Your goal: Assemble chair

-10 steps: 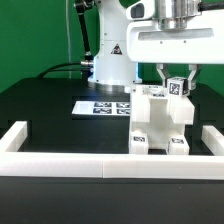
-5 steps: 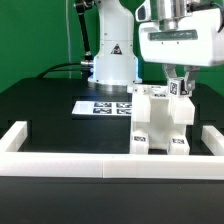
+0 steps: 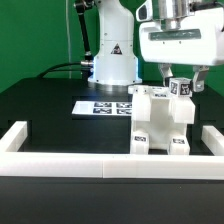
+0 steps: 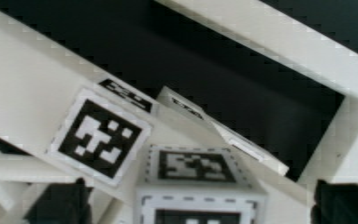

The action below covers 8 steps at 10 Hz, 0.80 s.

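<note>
Exterior view: the chair (image 3: 160,122) is a blocky assembly of matt white plastic with flat faces and square edges. Square black-and-white tags sit on its lower front faces. It stands on the black table (image 3: 45,110) toward the exterior view's right, inside the low white rail (image 3: 90,166) and just beside the marker board (image 3: 85,104).

A short tagged post (image 3: 179,89) rises upright from the chair's upper corner on the exterior view's right. The tagged faces are turned toward this camera. The body is about as wide as it is tall, so its long axis cannot be told; the post's axis is vertical.

The arm (image 3: 112,55) has a glossy white casing and rises behind the table. Its wrist reaches over the chair and points straight down. The gripper (image 3: 181,82) straddles the post. Its dark fingers (image 3: 165,73) stand spread to either side of the post, and the jaws are released, clamping nothing.

Wrist view: the picture is close and blurred. Angled white chair (image 4: 34,90) faces carry several tags against the black table (image 4: 247,70).
</note>
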Available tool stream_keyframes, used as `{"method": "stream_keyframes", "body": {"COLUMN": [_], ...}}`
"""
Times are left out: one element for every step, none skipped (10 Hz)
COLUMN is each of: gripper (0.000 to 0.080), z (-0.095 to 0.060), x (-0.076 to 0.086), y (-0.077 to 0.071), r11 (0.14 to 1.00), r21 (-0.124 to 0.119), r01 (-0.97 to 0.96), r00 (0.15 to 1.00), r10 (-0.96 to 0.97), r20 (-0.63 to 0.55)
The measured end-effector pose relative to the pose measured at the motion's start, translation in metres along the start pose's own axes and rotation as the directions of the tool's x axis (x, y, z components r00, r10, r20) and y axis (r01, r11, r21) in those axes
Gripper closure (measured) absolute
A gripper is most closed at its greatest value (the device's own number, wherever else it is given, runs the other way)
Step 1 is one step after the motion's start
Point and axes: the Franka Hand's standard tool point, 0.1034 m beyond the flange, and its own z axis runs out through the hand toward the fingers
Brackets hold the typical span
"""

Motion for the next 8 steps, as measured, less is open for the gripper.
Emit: {"method": "stream_keyframes", "body": {"gripper": [0.0157,0.0157,0.0151,0.0151,0.0151,0.0151,0.0151,0.0151], "z": [-0.0004,-0.0003,-0.0004,-0.0004,-0.0004,-0.0002,0.0012,0.0016], "x": [0.0009,0.0010,0.0012,0.0013,0.0014,0.0013,-0.0001,-0.0022], "y": [-0.0004,-0.0003,-0.0002,-0.0002,-0.0002,-0.0002,-0.0009,-0.0020], "r11": [0.992,0.984,0.970,0.940,0.916,0.875,0.790,0.715], "r21": [0.003,0.003,0.002,0.002,0.002,-0.002,-0.037,-0.057], "r01": [0.124,0.179,0.244,0.341,0.402,0.484,0.612,0.697], "r00": [0.992,0.984,0.970,0.940,0.916,0.875,0.790,0.715], "r10": [-0.124,-0.179,-0.244,-0.341,-0.402,-0.484,-0.613,-0.699], "r20": [-0.002,-0.003,-0.003,-0.003,-0.004,-0.005,-0.022,-0.024]}}
